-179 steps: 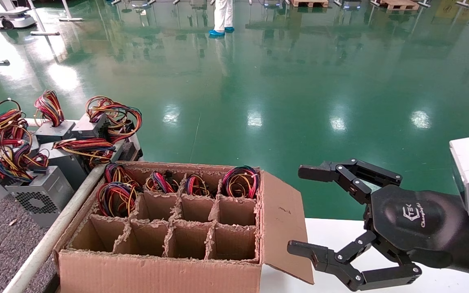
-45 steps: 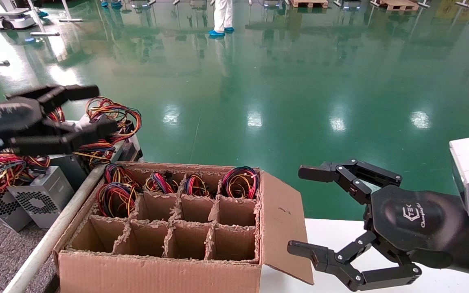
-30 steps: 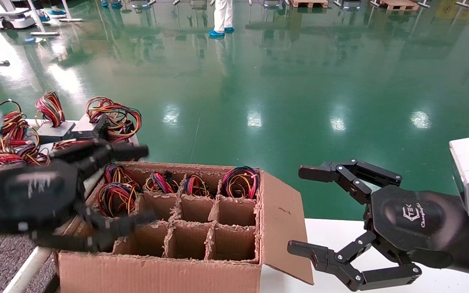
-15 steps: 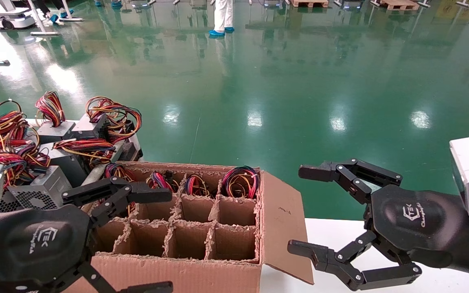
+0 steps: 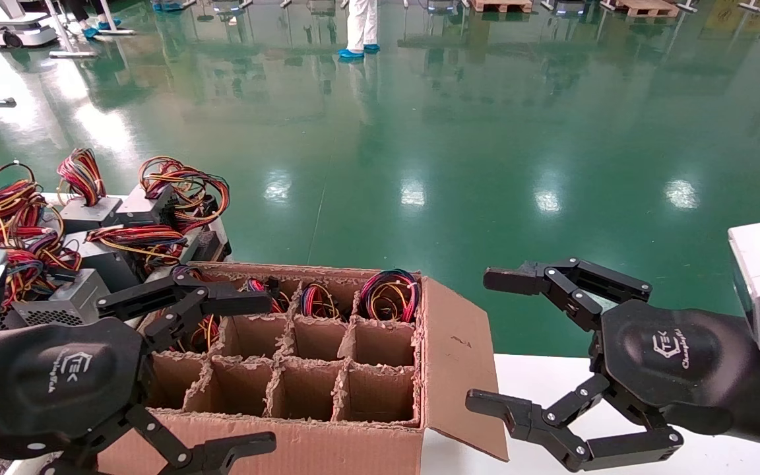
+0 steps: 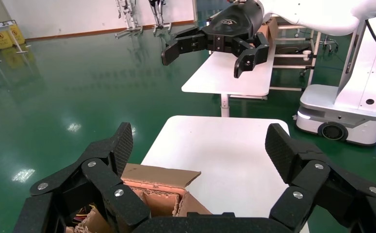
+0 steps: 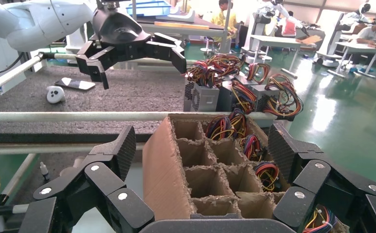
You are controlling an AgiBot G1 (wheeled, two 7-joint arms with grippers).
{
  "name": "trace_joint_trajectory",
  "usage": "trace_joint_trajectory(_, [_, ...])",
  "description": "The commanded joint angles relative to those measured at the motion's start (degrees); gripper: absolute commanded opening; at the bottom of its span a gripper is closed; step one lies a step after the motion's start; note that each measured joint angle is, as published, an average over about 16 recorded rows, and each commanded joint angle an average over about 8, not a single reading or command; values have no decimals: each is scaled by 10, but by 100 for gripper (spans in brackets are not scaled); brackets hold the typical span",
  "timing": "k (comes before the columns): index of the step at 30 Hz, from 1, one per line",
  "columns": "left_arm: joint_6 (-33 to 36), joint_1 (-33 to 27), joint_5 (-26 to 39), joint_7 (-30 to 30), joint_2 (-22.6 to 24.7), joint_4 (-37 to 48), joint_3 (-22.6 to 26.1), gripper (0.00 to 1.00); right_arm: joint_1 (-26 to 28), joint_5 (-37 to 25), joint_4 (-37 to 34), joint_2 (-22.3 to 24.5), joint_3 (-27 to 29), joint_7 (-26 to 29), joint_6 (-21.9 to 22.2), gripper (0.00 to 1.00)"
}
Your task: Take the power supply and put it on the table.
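Several power supplies [image 5: 70, 298], grey metal boxes with coloured wire loops, stand crowded on the table [image 7: 127, 92] at the far left. More wire bundles [image 5: 390, 293] stick up from the back cells of a cardboard box [image 5: 340, 452]; the units under them are hidden. My left gripper [image 5: 264, 373] hangs open over the box's front-left corner, holding nothing. In the left wrist view the left gripper [image 6: 200, 145] has only the box flap and white top between its fingers. My right gripper [image 5: 485, 340] stands open and empty to the right of the box.
The box has paper dividers; its front cells [image 7: 210, 179] hold nothing. Its right flap [image 5: 456, 356] leans out over a white tabletop [image 5: 538, 382]. A pale rail [image 7: 79, 116] runs between the box and the grey table. A small white object [image 7: 55, 94] lies on the grey top.
My left gripper, earlier up over the power supplies on the table, has swung down and towards me to the box's front-left corner, open throughout. The right arm has not moved.
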Motion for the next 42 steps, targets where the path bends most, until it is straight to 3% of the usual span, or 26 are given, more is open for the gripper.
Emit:
trace_joint_trajectory(1, [0, -1, 1, 0, 0, 1, 0, 100, 0, 0, 0, 0, 0, 0, 0, 100])
trace_joint_trajectory(42, [-1, -6, 4, -1, 0, 7, 1, 100, 0, 0, 0, 0, 0, 0, 0, 100])
